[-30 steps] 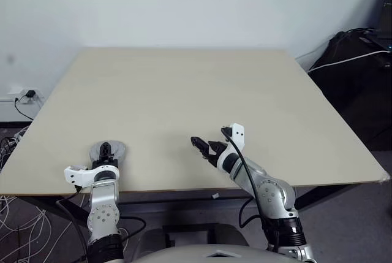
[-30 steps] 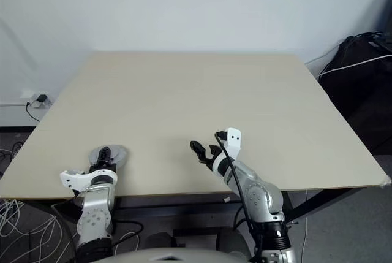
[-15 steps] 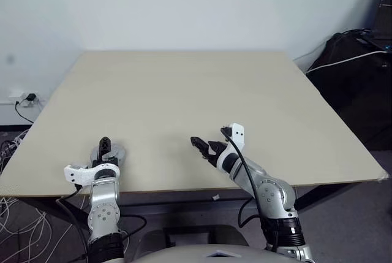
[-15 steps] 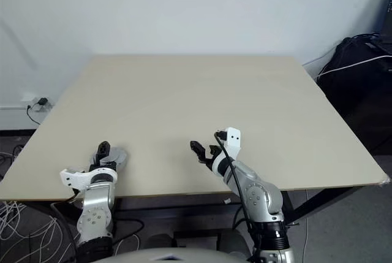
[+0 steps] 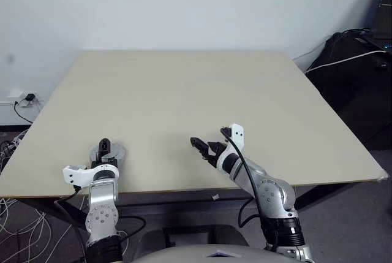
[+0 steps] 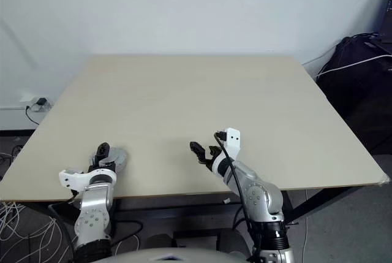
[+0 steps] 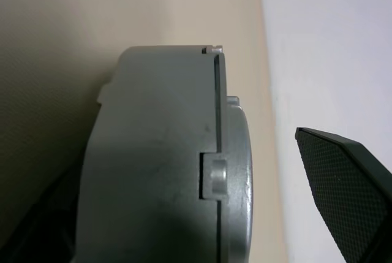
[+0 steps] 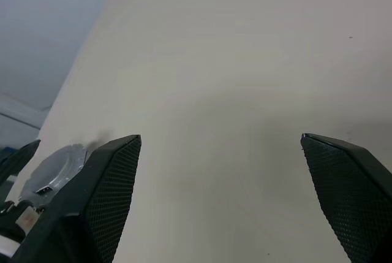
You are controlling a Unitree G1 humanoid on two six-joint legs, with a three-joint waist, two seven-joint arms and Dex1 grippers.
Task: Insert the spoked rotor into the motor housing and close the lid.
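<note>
Sitting at the lower left of the head views, the closed motor housing [image 5: 109, 152] is resting flat on the bench [image 5: 184, 97], close to the near edge, with the lid [image 7: 236, 177] seated on top; in the left wrist view the seam between grey body and lid is showing side-on. No separate spoked rotor is lying on the bench. Left hand [image 5: 104, 150] is hovering right at the housing, fingers apart, one black finger [image 7: 343, 183] standing clear of the lid's face with a gap between, not gripping. Right hand [image 5: 205, 146] is hanging over bare bench at lower centre, well apart from the housing, fingers [image 8: 110, 183] spread wide and holding nothing; the housing is showing small past its finger in the right wrist view. Dark bag [image 5: 352, 60] with a white cable is sitting at the right edge of the frame, off the bench.
</note>
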